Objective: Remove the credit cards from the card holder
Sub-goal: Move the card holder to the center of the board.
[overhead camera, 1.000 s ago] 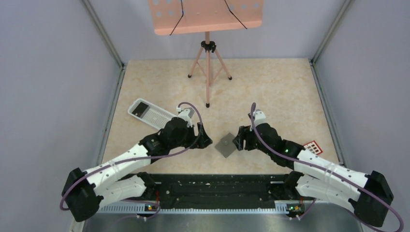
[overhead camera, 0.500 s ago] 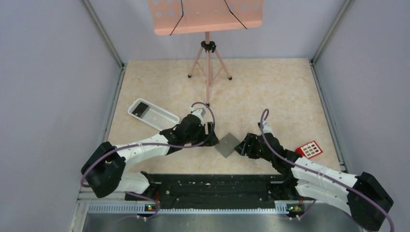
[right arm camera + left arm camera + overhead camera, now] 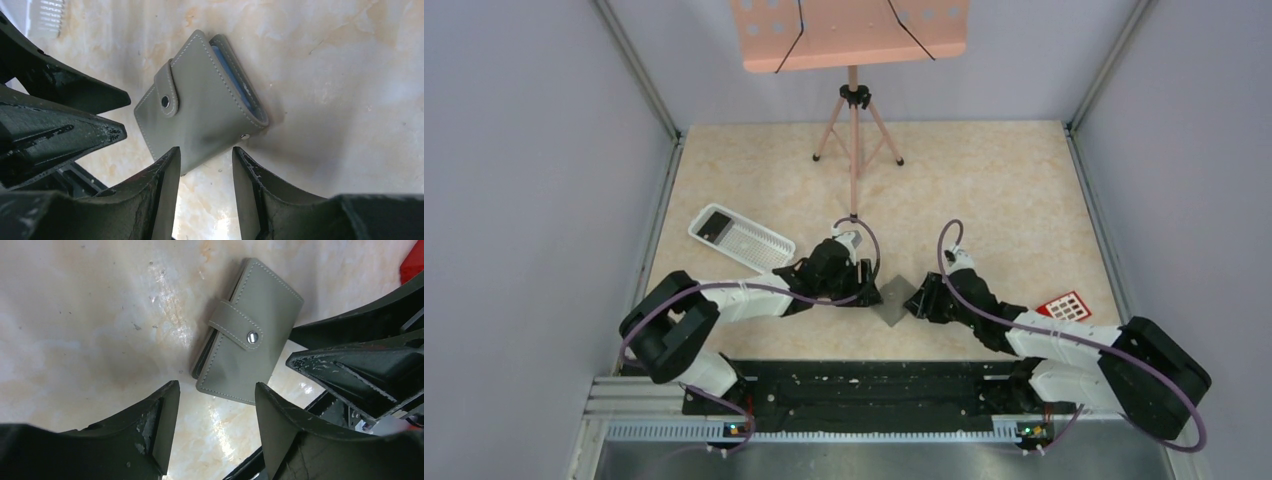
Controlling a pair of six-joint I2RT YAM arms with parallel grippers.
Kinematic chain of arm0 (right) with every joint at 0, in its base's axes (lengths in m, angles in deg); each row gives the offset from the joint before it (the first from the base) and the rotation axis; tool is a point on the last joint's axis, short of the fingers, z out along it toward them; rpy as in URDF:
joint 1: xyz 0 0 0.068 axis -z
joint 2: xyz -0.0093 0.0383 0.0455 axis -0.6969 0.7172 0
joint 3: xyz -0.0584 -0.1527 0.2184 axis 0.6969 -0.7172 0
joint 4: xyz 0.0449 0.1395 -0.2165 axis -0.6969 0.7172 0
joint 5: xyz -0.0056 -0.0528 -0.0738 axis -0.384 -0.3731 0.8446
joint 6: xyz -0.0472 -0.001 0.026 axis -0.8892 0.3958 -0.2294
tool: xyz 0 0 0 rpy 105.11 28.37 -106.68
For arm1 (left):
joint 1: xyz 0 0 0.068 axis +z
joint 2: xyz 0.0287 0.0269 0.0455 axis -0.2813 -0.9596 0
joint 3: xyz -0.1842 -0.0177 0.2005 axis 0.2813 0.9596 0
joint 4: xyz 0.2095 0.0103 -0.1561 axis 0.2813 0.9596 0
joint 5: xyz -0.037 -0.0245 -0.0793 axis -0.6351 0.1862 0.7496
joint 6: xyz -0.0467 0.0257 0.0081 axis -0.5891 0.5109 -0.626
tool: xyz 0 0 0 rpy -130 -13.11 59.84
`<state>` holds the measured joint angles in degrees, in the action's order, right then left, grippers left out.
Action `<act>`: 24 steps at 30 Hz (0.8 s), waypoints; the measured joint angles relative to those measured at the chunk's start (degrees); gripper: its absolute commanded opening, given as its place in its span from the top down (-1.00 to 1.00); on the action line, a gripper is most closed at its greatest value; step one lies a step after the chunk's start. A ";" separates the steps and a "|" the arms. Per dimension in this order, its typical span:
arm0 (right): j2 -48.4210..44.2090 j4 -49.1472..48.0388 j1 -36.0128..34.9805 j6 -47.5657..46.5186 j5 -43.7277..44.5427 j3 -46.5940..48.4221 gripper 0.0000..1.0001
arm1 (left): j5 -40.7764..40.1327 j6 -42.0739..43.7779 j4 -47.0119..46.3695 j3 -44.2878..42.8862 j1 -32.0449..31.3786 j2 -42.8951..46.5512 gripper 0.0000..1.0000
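My left gripper (image 3: 215,405) is spread wide, the closed wallet (image 3: 250,360) just beyond its jaws. My right gripper (image 3: 206,165) is narrowly parted at the wallet's edge.

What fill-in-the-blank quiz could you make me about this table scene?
1. The grey card holder lies folded ____, its strap snapped.
2. It lies between the left gripper and the right gripper, both of which are ____.
3. The box-like object lying off to the right is coloured ____.
Missing words: shut; open; red.
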<state>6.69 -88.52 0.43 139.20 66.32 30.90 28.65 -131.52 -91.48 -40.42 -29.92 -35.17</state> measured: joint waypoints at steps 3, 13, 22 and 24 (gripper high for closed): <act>3.02 -1.36 1.40 -2.64 -1.57 0.98 0.23 | 0.94 0.13 -0.33 0.00 -0.15 -2.27 -0.07; 4.31 -2.78 2.32 -6.29 -8.46 3.21 0.13 | 3.02 -1.05 -3.58 -0.28 -3.98 -5.46 0.35; 1.31 0.42 2.32 -6.29 -7.50 4.09 0.15 | -0.66 -6.25 -4.87 -0.28 -8.70 -2.69 0.32; 1.75 1.27 2.32 -6.29 -7.37 4.85 0.15 | -3.04 -8.04 -3.56 -0.28 -8.63 -0.98 0.28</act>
<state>8.43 -87.25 2.75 132.90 58.96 35.75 25.62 -139.56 -95.04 -40.71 -38.56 -36.15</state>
